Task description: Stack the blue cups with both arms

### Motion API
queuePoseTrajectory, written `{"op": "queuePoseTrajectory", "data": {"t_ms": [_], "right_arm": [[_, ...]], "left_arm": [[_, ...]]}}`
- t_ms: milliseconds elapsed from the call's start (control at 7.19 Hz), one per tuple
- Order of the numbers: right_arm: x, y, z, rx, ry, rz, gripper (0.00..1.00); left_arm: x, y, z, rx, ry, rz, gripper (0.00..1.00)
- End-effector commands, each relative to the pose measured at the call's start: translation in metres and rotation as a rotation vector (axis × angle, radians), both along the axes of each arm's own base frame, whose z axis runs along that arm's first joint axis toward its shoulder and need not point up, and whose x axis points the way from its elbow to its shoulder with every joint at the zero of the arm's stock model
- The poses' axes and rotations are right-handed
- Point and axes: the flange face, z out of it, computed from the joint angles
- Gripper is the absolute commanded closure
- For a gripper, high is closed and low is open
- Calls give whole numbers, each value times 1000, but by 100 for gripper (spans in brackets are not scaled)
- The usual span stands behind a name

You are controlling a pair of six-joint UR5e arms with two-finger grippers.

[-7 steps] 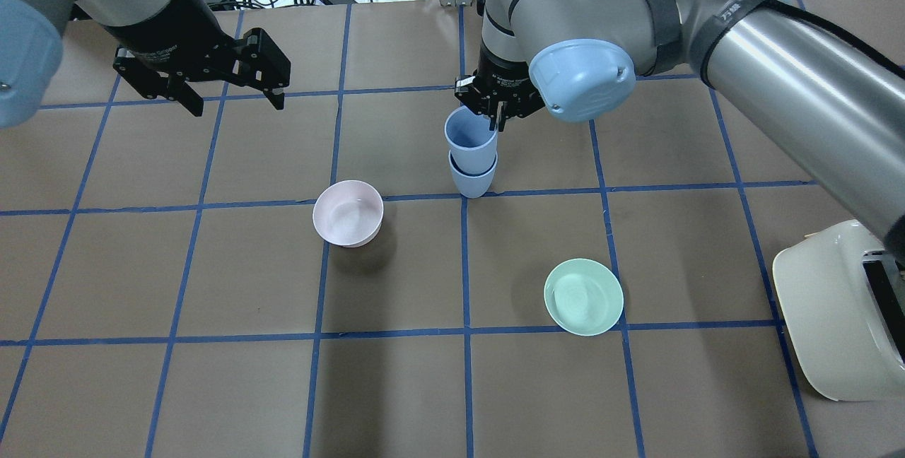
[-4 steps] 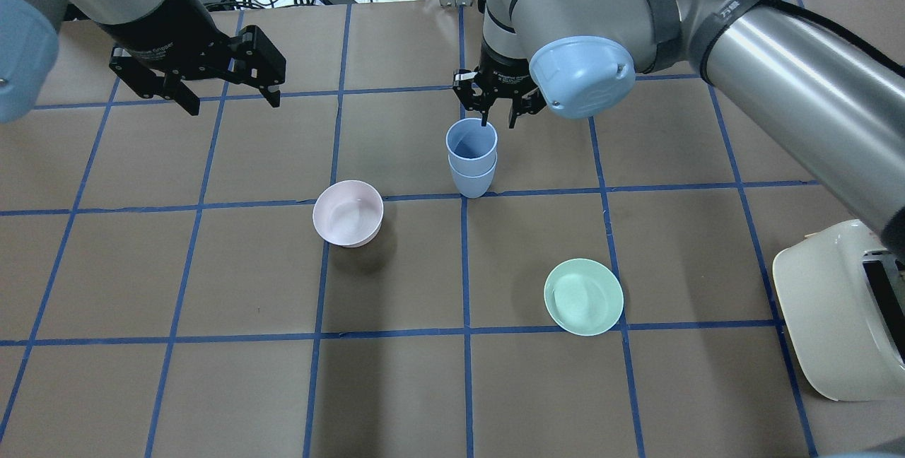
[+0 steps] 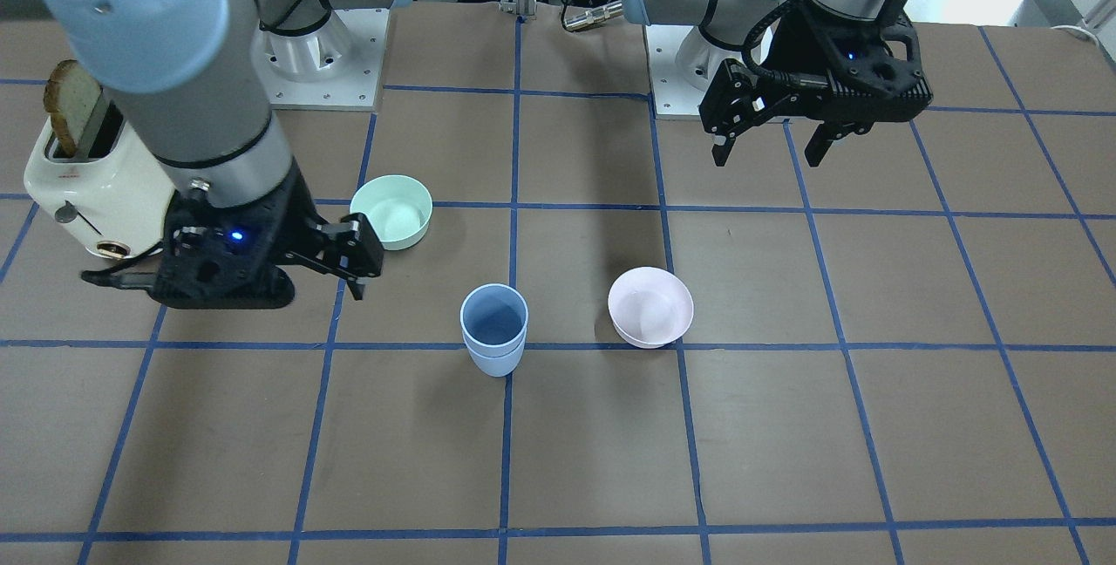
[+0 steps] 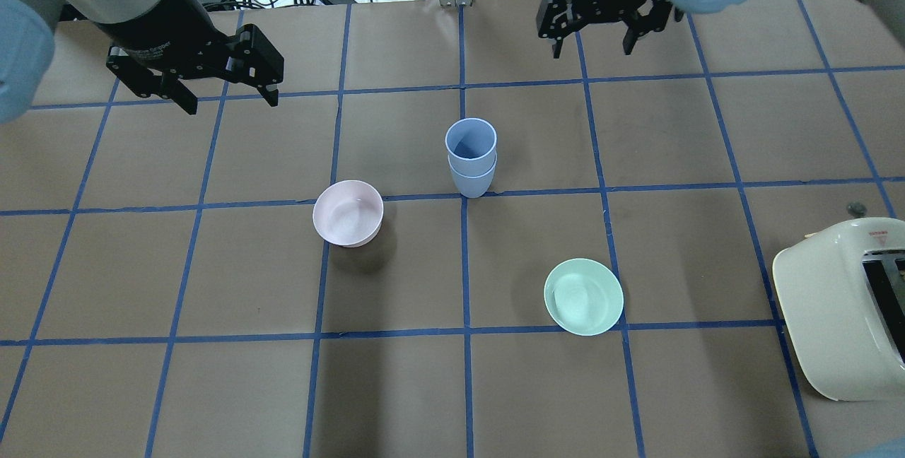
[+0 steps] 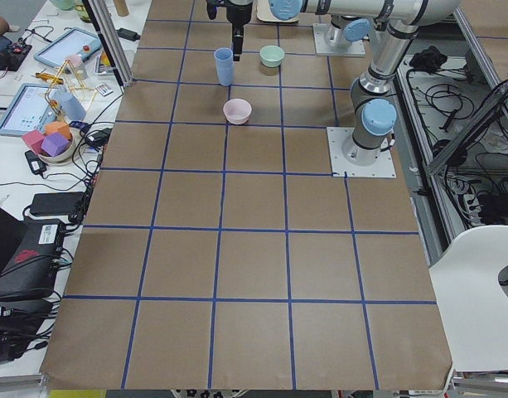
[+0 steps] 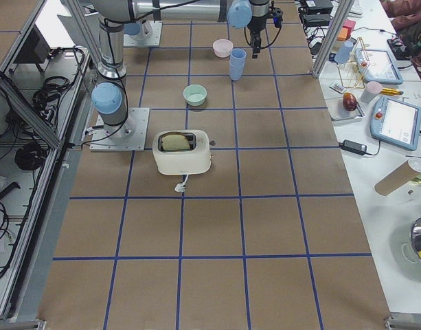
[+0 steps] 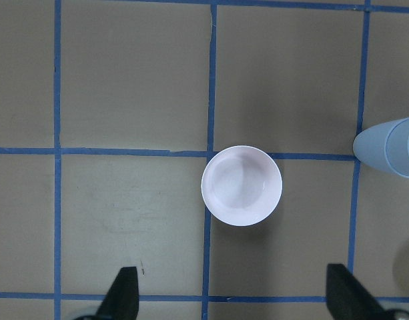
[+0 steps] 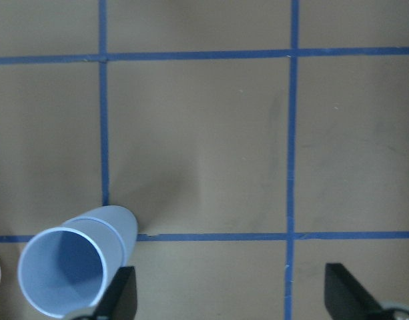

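Observation:
Two pale blue cups (image 4: 471,157) stand nested, one inside the other, upright at a grid-line crossing in the middle of the table; they also show in the front view (image 3: 494,330). My right gripper (image 4: 591,51) is open and empty, raised over the far side of the table, well away from the stack. Its wrist view shows the stack (image 8: 74,267) at the lower left. My left gripper (image 4: 232,104) is open and empty, hovering at the far left. Its wrist view shows the stack (image 7: 391,145) at the right edge.
A pale pink bowl (image 4: 348,213) sits left of the stack, under my left wrist camera (image 7: 241,185). A mint green bowl (image 4: 583,296) sits nearer, to the right. A cream toaster (image 4: 841,309) stands at the right edge. Cables and clutter lie beyond the table's far edge.
My right gripper let go of the upper cup, which settled deeper into the lower one, then opened and drew back up and to the far right. My left gripper barely moved.

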Motion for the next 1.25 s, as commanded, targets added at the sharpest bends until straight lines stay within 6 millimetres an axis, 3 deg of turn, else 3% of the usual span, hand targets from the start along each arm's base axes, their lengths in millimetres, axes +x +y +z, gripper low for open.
{"op": "queuePoseTrajectory", "data": {"t_ms": [0, 139, 1113], "right_arm": [[-74, 33, 35, 21, 11, 56, 0], [-72, 50, 33, 5, 4, 49, 0], [-49, 61, 44, -67, 13, 76, 0]], "left_arm": [[0, 0, 0, 0, 0, 0, 0], [0, 0, 0, 0, 1, 0, 0], [-1, 0, -2, 3, 1, -2, 0]]}}
